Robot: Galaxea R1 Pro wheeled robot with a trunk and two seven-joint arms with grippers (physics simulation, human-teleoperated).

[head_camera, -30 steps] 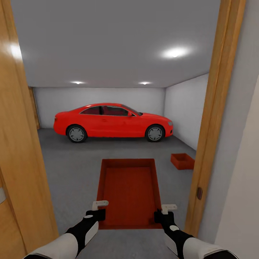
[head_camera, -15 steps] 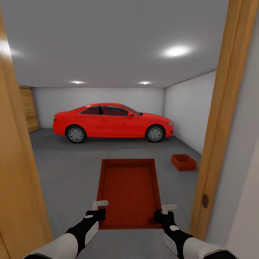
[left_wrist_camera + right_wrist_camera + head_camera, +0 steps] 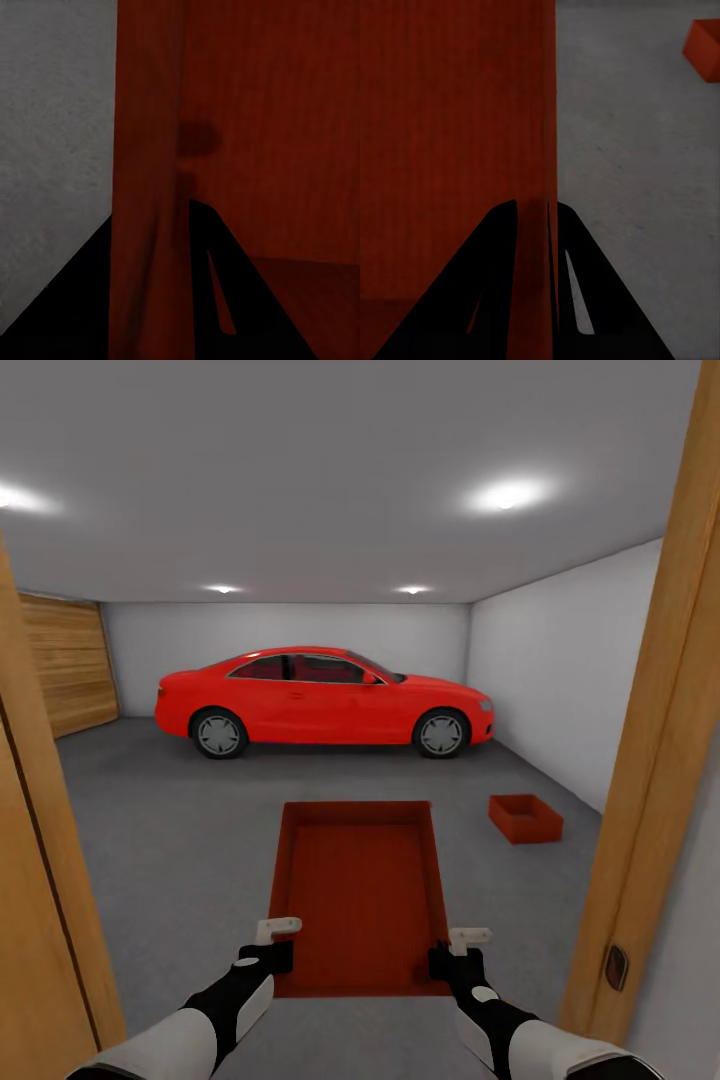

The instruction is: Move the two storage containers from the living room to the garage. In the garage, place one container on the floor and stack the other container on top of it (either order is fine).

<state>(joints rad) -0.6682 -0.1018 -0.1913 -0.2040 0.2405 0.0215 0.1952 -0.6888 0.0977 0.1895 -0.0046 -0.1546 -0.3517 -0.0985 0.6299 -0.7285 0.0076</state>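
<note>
Left end effector [image 3: 268, 952]: clamped on carried container [image 3: 362, 890] left wall.
Right end effector [image 3: 458, 956]: clamped on right wall.
Second container [image 3: 525, 818]: garage floor [image 3: 170, 830], right, near wall.
Advice: clear door frame [image 3: 650, 780], keep level, approach.

Both arms reach forward from the bottom of the head view, white forearm shells, black wrists. Left gripper [image 3: 268, 944] pinches the near left corner wall of the red-orange ribbed open-top storage container [image 3: 362, 890]; right gripper [image 3: 458, 952] pinches its near right corner. Wrist views: each pair of dark fingers [image 3: 502, 255] straddles a side wall, clamped onto it.
</note>
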